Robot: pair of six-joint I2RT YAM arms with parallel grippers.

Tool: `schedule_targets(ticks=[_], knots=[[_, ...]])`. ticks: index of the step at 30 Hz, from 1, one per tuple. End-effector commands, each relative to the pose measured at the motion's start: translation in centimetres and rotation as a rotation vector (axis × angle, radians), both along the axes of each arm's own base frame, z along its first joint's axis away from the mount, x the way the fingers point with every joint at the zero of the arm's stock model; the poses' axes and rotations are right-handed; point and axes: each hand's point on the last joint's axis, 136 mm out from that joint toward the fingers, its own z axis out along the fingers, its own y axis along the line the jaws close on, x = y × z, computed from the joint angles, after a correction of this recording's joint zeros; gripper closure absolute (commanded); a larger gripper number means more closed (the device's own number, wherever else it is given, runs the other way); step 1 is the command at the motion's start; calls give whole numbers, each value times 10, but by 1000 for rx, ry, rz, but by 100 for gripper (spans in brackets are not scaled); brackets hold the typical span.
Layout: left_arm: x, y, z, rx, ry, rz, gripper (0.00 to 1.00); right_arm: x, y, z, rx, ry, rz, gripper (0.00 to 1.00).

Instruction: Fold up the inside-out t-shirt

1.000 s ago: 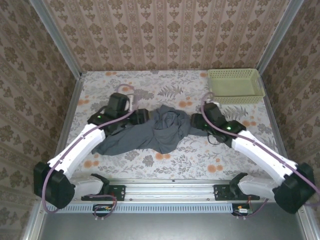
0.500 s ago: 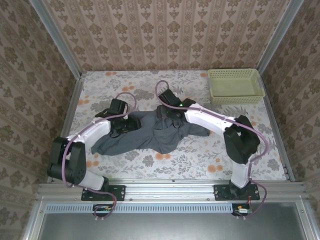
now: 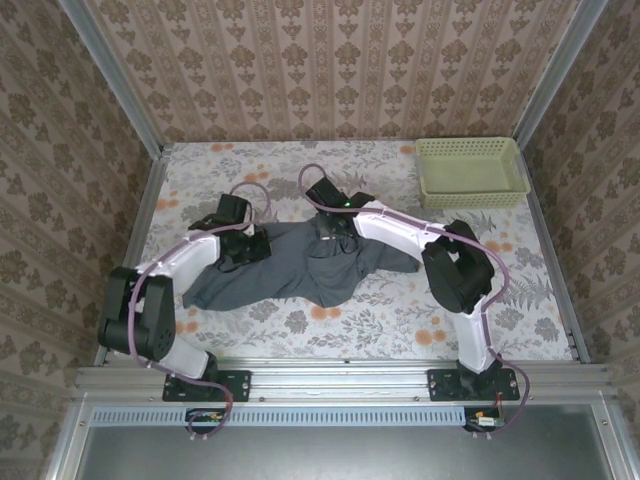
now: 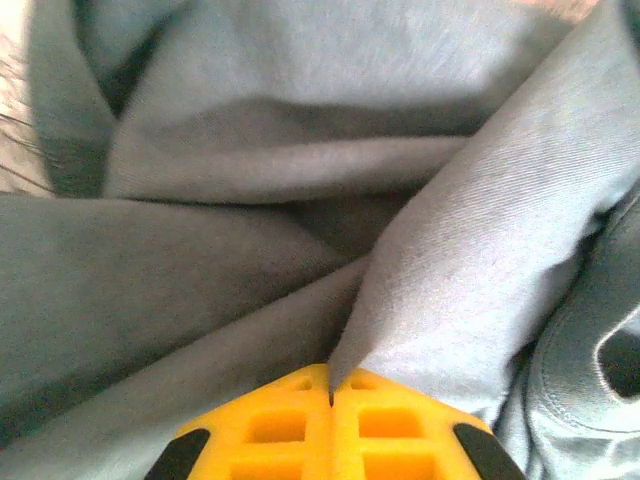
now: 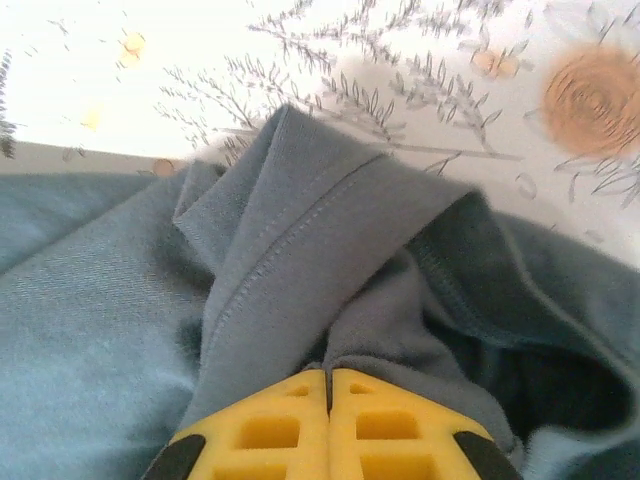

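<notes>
Grey t-shirt (image 3: 300, 268); right hand (image 5: 328, 378) pinches stitched hem (image 5: 290, 230).

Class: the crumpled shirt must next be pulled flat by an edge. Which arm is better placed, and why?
Right, probably. The right gripper is shut on fabric at a stitched hem of the t-shirt, an actual edge. The left gripper pinches a plain fold, with no seam at the pinch.

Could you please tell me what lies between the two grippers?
A stretch of the t-shirt, running from the left gripper to the right gripper, in the top view.
</notes>
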Motion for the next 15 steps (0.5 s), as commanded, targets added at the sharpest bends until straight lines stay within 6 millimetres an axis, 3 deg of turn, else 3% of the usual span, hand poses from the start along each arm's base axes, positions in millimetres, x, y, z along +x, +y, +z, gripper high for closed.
schedule_targets(ticks=[1, 6, 9, 11, 15], knots=[[12, 20, 64, -22, -161, 89, 100, 17, -22, 85, 48, -195, 14, 100], [-2, 57, 155, -19, -437, 209, 100, 7, -53, 156, 136, -361, 64, 100], [-26, 67, 177, -19, -522, 225, 100, -9, -74, 164, 169, -382, 72, 100], [-43, 62, 167, -53, -505, 198, 100, -23, -85, 153, 175, -379, 72, 100], [-73, 46, 96, -122, -296, 149, 100, -55, -112, 97, 146, -286, 8, 100]])
